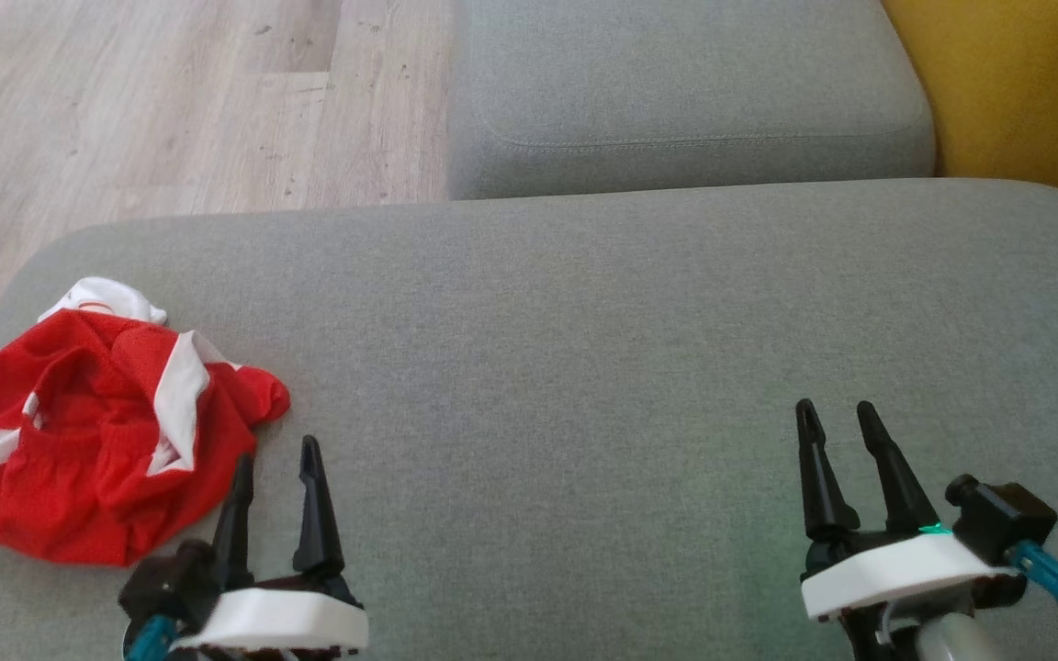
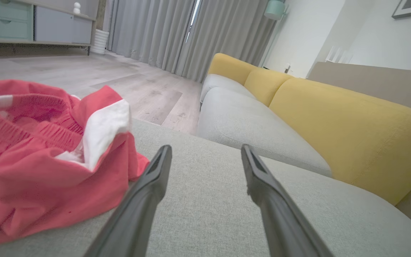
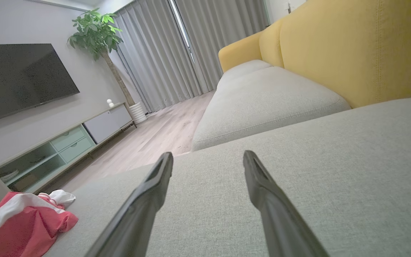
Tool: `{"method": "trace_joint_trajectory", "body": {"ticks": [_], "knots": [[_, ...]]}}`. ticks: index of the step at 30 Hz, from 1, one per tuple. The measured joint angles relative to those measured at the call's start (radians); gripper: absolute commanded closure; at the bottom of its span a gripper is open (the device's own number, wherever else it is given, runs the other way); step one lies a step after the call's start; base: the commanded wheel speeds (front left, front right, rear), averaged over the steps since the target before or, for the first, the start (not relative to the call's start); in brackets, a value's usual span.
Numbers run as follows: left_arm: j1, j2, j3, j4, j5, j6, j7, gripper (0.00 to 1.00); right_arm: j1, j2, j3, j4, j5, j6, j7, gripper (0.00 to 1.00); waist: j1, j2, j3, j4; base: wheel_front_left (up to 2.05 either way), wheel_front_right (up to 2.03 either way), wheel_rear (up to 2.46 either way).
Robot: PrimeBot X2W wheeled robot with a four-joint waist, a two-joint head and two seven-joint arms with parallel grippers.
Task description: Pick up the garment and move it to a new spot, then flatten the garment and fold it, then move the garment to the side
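Note:
The garment [image 1: 97, 422] is a crumpled red piece with white stripes, lying at the left end of the grey sofa cushion [image 1: 584, 349]. In the left wrist view the garment [image 2: 45, 157] bulks at the left, an elastic waistband showing. My left gripper [image 1: 276, 454] stands open just right of the heap, its left finger [image 2: 148, 185] close to the red cloth, nothing between the fingers. Far to the right, my right gripper [image 1: 837, 411] hovers open over bare cushion. The right wrist view has the garment [image 3: 20, 225] at its lower left corner and my right gripper [image 3: 207, 157] open.
A second grey seat cushion [image 1: 685, 92] lies beyond, with the yellow backrest [image 1: 1025, 92] at the right. Wooden floor [image 1: 171, 101] runs off the cushion's left and far edge. A TV unit [image 3: 59, 150], a plant [image 3: 95, 32] and curtains [image 3: 177, 46] stand across the room.

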Motion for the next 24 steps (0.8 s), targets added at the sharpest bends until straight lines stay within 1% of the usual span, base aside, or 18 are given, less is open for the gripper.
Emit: {"method": "trace_joint_trajectory", "body": {"ticks": [9,14,24], "knots": [[0.000,0.001,-0.021,-0.008,0.103,0.022,-0.031,0.00,0.001,0.000,0.007,-0.001,-0.104,0.000,-0.030,0.00,0.0000,0.0000,-0.003,0.007,0.00,0.00,0.00],[0.000,0.002,-0.023,-0.015,0.169,0.047,-0.043,0.00,0.001,-0.001,0.009,0.007,-0.146,0.000,-0.044,0.00,0.0000,0.0000,-0.005,0.010,0.00,0.00,0.00],[0.002,0.003,-0.031,-0.012,0.283,0.048,-0.072,0.00,0.001,-0.001,0.010,0.041,-0.262,0.000,-0.073,0.00,0.0000,0.0000,-0.008,-0.004,0.00,0.00,0.00]]}}
